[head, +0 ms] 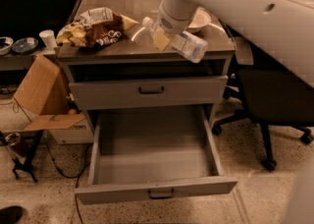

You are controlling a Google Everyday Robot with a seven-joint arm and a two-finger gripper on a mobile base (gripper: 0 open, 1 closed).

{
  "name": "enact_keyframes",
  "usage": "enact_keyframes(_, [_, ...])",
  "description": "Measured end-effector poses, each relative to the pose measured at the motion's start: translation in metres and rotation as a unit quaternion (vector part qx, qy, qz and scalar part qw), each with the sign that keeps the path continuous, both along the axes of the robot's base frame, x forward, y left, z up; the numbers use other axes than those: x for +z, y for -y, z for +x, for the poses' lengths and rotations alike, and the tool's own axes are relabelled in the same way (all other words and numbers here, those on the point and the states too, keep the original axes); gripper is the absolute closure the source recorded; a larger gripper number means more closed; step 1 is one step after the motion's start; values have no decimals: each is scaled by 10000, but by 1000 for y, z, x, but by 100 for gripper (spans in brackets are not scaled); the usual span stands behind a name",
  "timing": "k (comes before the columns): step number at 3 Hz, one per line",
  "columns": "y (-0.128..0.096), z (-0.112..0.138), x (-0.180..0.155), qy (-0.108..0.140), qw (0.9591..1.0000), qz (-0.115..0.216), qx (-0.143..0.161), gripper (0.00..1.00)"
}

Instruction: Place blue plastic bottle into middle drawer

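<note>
The blue plastic bottle (184, 43) is a clear ribbed bottle with a white cap, held tilted in the air over the front right part of the cabinet top. My gripper (164, 35) is shut on the bottle near its cap end, with yellowish fingers (161, 41) around it. The white arm reaches in from the upper right. The middle drawer (152, 166) is pulled wide open below, with a bare grey floor and a small dark handle on its front panel (161, 194). The bottle hangs well above the drawer and behind its opening.
A brown-and-white snack bag (95, 27) lies on the cabinet top (122, 46) at the left, a white bowl (200, 19) at the right. The upper drawer front (149, 90) is closed. A cardboard box (41, 95) stands left, a black office chair (274, 100) right.
</note>
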State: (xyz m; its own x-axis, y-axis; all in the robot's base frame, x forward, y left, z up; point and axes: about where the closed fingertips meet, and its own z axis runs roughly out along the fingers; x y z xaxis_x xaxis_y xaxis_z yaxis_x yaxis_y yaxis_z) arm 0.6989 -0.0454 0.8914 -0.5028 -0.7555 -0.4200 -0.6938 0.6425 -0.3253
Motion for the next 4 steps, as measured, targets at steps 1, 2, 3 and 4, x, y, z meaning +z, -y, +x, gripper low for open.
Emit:
enact_keyframes(1, [14,-35,-3,-3,9987,308,403,100])
enact_keyframes(2, [7,-63,-46,-227,9904,890,1031,100])
enact_keyframes(3, [-31,-79,-114,-520,9708,1547,1758,100])
enact_keyframes(4, [-71,-86,-177,-782,9473,1908,2451,100])
